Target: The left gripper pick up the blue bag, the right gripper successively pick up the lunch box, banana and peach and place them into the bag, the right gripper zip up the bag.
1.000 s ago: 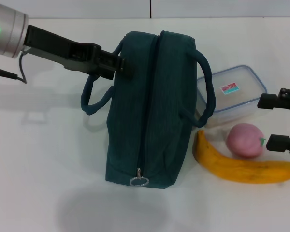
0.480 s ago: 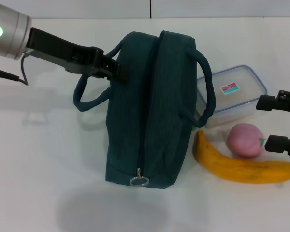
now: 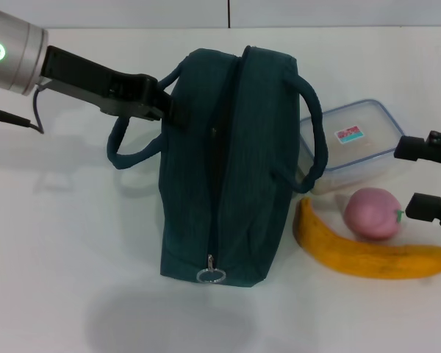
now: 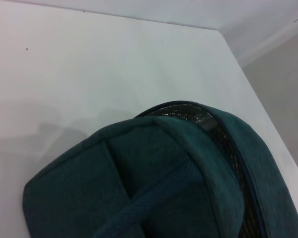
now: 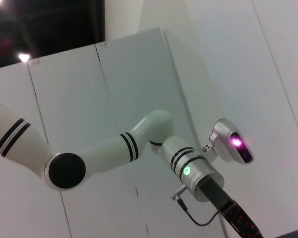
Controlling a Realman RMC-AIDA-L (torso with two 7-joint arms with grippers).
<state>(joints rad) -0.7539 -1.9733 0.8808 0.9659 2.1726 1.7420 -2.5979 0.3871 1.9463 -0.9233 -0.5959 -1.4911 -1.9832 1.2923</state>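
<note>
At the blue bag (image 3: 228,169)'s left side, the left gripper (image 3: 170,110) presses by its handle, grip hidden; beside the peach (image 3: 373,213), banana (image 3: 367,255) and lunch box (image 3: 350,143), the right gripper (image 3: 428,176) waits spread wide

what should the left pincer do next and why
Probably close on the handle and lift. The left pincer sits at the blue bag by its near handle, with the bag resting on the table. The lunch box, peach and banana lie outside; the right pincer waits open.
</note>
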